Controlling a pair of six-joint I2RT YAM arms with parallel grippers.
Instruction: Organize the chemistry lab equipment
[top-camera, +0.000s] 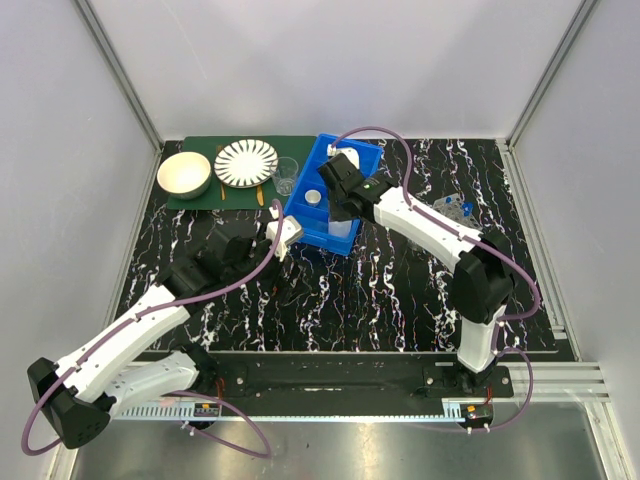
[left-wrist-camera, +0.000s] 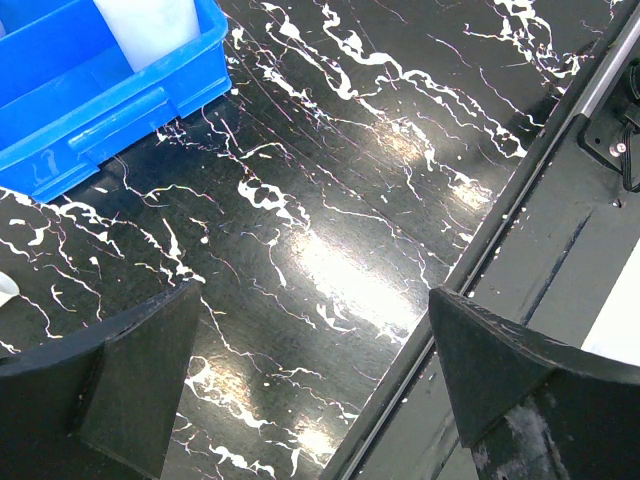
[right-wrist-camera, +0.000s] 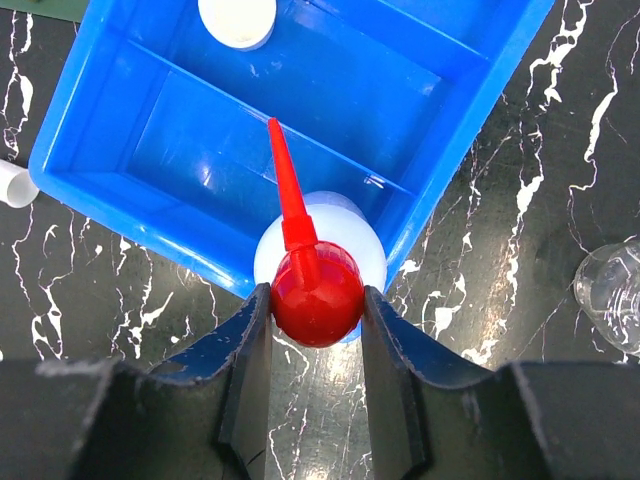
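Observation:
The white squeeze bottle (right-wrist-camera: 345, 225) with the red nozzle (right-wrist-camera: 285, 175) stands upright at the near corner of the blue bin (right-wrist-camera: 160, 130). My right gripper (right-wrist-camera: 318, 300) is shut on its round red cap. A small round lid (right-wrist-camera: 237, 20) lies in another compartment of the bin. The small clear beaker (top-camera: 286, 176) stands just left of the bin, and the clear tube rack (top-camera: 455, 210) with blue-capped tubes sits to the right. My left gripper (left-wrist-camera: 320, 370) hangs open above bare tabletop near the bin's front corner (left-wrist-camera: 90, 100), holding nothing.
A striped plate (top-camera: 246, 162) and a cream bowl (top-camera: 184, 174) rest on a green mat (top-camera: 205, 200) at the back left. A metal rail (left-wrist-camera: 500, 220) marks the table's near edge. The beaker (right-wrist-camera: 610, 290) also shows beside the bin.

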